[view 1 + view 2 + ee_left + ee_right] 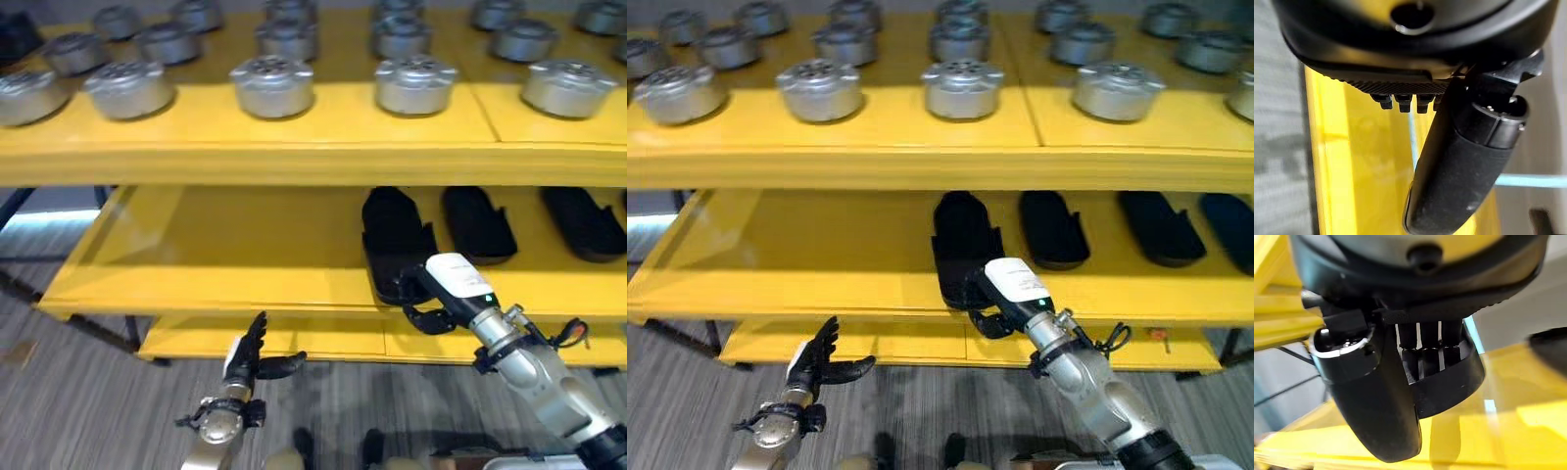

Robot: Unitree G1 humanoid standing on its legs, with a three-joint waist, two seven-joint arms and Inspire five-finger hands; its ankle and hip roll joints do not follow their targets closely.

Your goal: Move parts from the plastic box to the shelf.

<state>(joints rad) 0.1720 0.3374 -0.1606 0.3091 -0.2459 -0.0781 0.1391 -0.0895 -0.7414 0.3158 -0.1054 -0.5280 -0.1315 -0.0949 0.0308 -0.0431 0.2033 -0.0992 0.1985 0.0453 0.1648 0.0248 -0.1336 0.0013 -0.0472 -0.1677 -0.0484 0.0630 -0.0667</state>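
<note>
R hand (1004,299) fingers clamped on black part (965,245) at middle shelf (803,264) front edge — L hand (818,364) fingers apart, low, holding nothing.

Glossy yellow shelf (245,264), smooth, painted-looking, faintly mirroring what sits above. Dull silver metal on the round parts (272,85) along the top level, cast-looking, satin rather than polished. Matt black plastic on the oblong parts (477,223) of the middle level, smooth and unreflective. Same matt black on the part (1449,377) held against the curled fingers (1422,350) of the right hand (441,299); smooth glossy white cover on its back. Dark, slightly shiny plastic on the left hand (257,357). Grey floor (69,411), finely ribbed, matt
</note>
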